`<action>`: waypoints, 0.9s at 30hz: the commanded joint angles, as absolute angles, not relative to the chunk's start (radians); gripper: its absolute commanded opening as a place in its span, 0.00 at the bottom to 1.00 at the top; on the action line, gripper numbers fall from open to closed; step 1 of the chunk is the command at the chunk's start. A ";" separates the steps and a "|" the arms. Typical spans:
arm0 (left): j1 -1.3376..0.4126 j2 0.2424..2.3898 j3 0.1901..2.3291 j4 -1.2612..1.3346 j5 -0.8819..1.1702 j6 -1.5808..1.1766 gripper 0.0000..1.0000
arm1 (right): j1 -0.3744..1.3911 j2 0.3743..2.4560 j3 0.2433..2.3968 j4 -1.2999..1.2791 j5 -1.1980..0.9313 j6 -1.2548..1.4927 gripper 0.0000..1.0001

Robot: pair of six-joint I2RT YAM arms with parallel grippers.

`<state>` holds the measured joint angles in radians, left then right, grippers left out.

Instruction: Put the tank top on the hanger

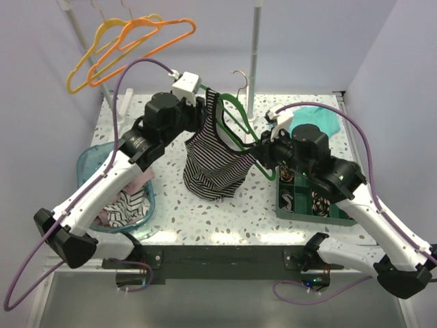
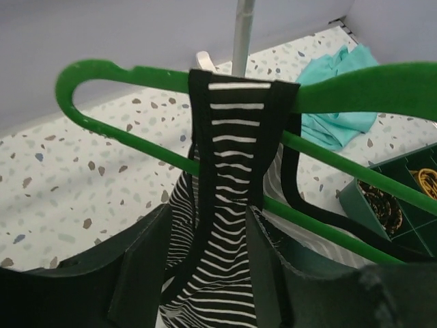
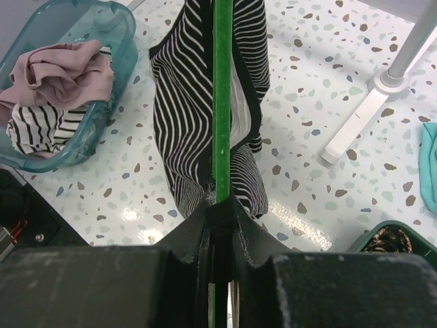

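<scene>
The green hanger (image 1: 235, 119) is held above the table, with my right gripper (image 1: 263, 147) shut on its lower bar (image 3: 222, 102). The striped tank top (image 1: 215, 164) hangs from it. One strap (image 2: 235, 137) is draped over the hanger's left arm (image 2: 130, 72), and the body (image 3: 181, 102) droops to the table. My left gripper (image 1: 205, 96) is at that shoulder. Its fingers (image 2: 143, 266) stand apart just short of the strap, which lies beyond their tips, so it reads as open. A dark-edged second strap (image 2: 293, 184) is held against the bar in my right gripper.
A teal basket (image 1: 92, 160) at the left holds a mauve garment (image 3: 68, 68) and striped cloth. Orange (image 1: 157, 34) and yellow (image 1: 95, 48) hangers hang on the rack at the back left. A white pole (image 1: 254, 55) stands behind. Teal cloth (image 1: 317, 119) and a green tray (image 1: 314, 205) lie at the right.
</scene>
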<state>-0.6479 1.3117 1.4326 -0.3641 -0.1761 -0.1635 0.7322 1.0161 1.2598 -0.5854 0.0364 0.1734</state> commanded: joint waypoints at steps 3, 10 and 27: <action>-0.646 1.377 1.450 -0.307 -0.112 -0.198 0.53 | 0.732 0.997 1.325 -0.549 0.052 0.179 0.00; -0.646 1.414 1.447 -0.268 -0.112 -0.215 0.39 | 0.732 0.996 1.325 -0.560 0.052 0.176 0.00; -0.644 1.477 1.750 -0.354 -0.193 -0.144 0.12 | 0.730 1.012 1.413 -0.584 0.060 0.181 0.00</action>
